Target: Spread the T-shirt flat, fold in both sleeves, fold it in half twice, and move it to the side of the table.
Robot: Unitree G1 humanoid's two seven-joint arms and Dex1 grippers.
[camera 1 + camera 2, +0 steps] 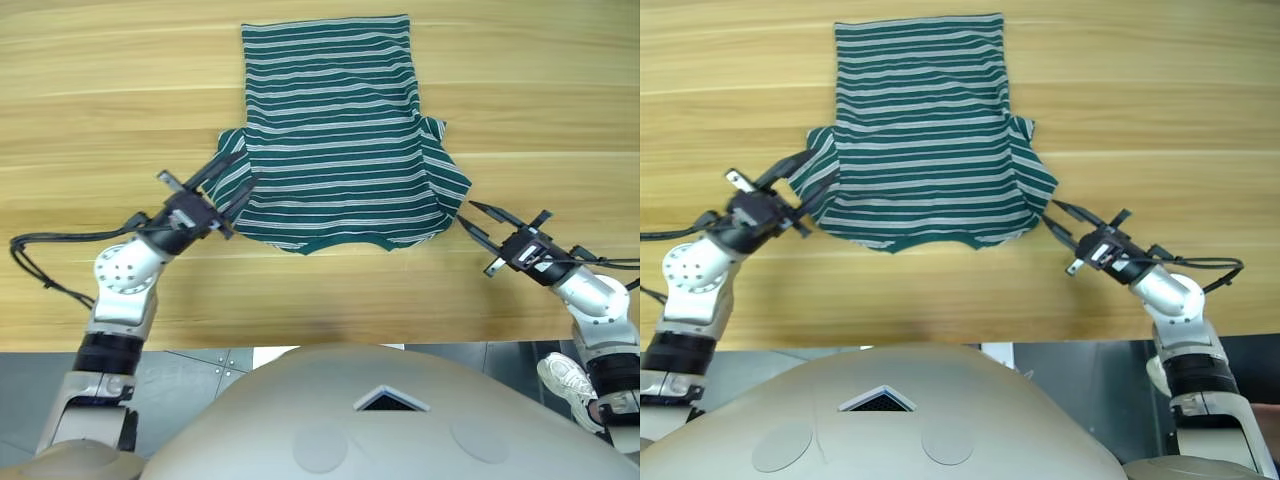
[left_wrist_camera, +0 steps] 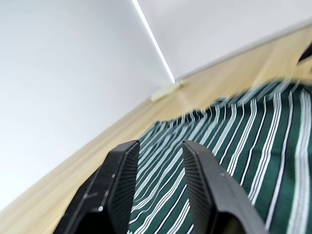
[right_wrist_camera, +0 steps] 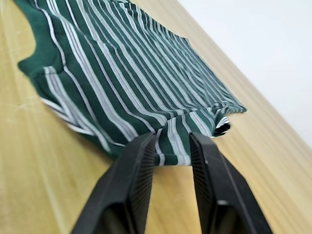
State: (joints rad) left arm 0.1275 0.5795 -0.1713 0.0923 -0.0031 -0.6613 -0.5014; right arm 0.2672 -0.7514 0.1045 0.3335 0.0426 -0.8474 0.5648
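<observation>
A dark green T-shirt [image 1: 330, 130] with white stripes lies on the wooden table [image 1: 100, 100], collar toward me and hem at the far side. Both sleeves stick out a little from the body. My left gripper [image 1: 248, 170] is open at the shirt's left shoulder edge, with striped cloth [image 2: 253, 146] under and between its fingers [image 2: 122, 180]. My right gripper [image 1: 465, 212] is open at the shirt's near right corner; in the right wrist view the folded edge of the cloth [image 3: 107, 63] lies just between its fingertips [image 3: 173, 139].
Bare tabletop stretches to the left [image 1: 80, 200] and right [image 1: 560, 120] of the shirt. The table's front edge [image 1: 300, 345] runs just behind both wrists. Black cables [image 1: 40, 260] trail from the left arm.
</observation>
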